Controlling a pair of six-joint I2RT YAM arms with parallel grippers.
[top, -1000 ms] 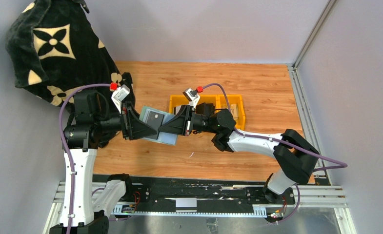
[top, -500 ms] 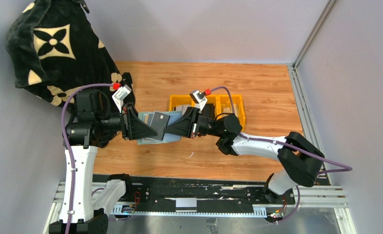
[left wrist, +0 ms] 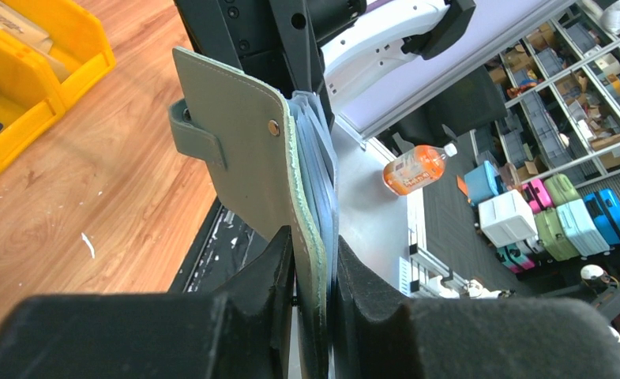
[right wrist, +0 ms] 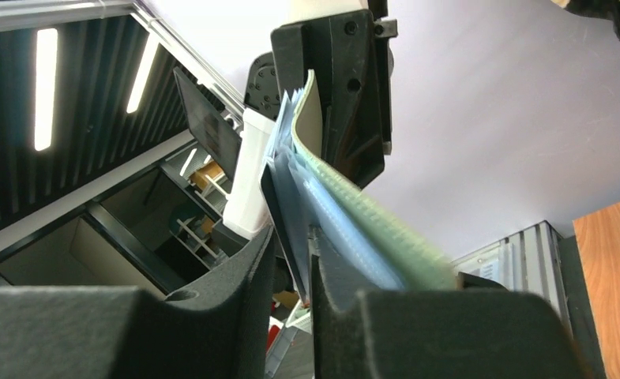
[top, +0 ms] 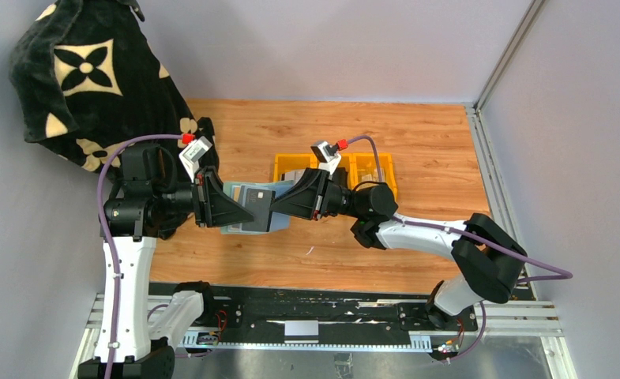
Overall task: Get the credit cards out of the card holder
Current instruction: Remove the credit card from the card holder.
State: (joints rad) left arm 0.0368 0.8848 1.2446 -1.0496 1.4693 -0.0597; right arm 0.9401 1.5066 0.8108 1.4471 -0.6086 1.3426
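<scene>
The sage green card holder (top: 268,224) is held open in the air between the two arms, above the wooden table. My left gripper (top: 242,212) is shut on its left edge. In the left wrist view the holder (left wrist: 243,150) stands pinched between the jaws of the left gripper (left wrist: 316,260), snap tab to the left, clear sleeves fanned to the right. My right gripper (top: 277,207) is part open around a dark grey credit card (top: 253,197) that sticks out of a sleeve. In the right wrist view the card's thin edge (right wrist: 279,213) sits between the jaws of the right gripper (right wrist: 292,260), beside the holder's bluish sleeves (right wrist: 370,221).
A yellow two-part bin (top: 381,178) with flat items stands just behind the right gripper; it also shows in the left wrist view (left wrist: 46,71). A black patterned cloth bag (top: 85,79) fills the back left corner. Grey walls close the back and right.
The right gripper has shifted a little to the right and up. The grey card shows further out of the holder. The left gripper has kept its hold.
</scene>
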